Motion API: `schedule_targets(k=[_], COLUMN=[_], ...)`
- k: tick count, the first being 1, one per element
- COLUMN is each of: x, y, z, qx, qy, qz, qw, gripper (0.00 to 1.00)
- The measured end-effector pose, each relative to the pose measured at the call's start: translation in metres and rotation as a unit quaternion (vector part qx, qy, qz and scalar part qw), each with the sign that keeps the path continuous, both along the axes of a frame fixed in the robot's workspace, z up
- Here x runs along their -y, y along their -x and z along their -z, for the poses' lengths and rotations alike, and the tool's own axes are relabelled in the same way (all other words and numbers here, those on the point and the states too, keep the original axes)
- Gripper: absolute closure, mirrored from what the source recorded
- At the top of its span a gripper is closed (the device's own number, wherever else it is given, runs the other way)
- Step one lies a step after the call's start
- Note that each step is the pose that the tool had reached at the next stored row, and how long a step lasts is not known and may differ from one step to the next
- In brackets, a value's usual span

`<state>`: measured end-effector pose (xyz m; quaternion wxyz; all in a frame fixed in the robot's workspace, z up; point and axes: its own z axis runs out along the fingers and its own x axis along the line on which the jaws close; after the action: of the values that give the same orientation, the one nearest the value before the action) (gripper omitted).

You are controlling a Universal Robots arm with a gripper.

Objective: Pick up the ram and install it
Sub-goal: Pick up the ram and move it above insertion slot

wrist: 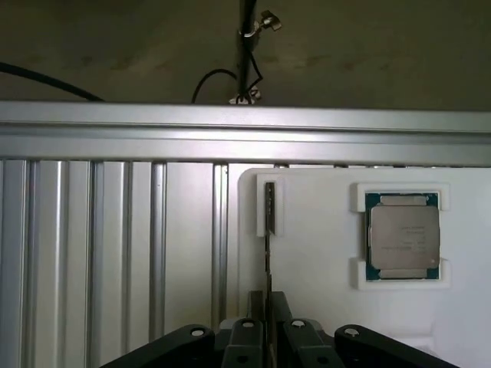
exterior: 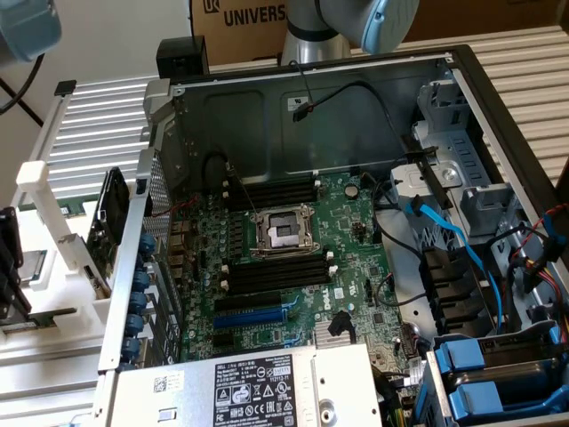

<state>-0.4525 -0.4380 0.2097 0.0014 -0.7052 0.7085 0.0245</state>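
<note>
From the wrist camera I see the ram edge-on, so it reads as one thin, dark strip running straight away from me. I can't make out its faces from this angle. It stands on its long edge, upright rather than lying flat, over the white tray. Its far end sits inside the narrow slot of a white bracket raised from that tray, near the tray's corner beside the ribbed aluminium surface. Its near end lies between the fingers of the gripper, which press against it from both sides. It is straight, with no tilt that I can detect.
</note>
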Motion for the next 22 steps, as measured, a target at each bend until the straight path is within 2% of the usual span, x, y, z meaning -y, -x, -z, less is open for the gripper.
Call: schedule_targets(k=[15,22], x=[0.0001,-0.0003], y=[-0.002,-0.002], z=[0.004,0.005], qx=[0.0,0.0], qy=[0.0003,-0.0005], qz=[0.0,0.0], qw=[1.0,1.0], gripper=[0.82,0.82])
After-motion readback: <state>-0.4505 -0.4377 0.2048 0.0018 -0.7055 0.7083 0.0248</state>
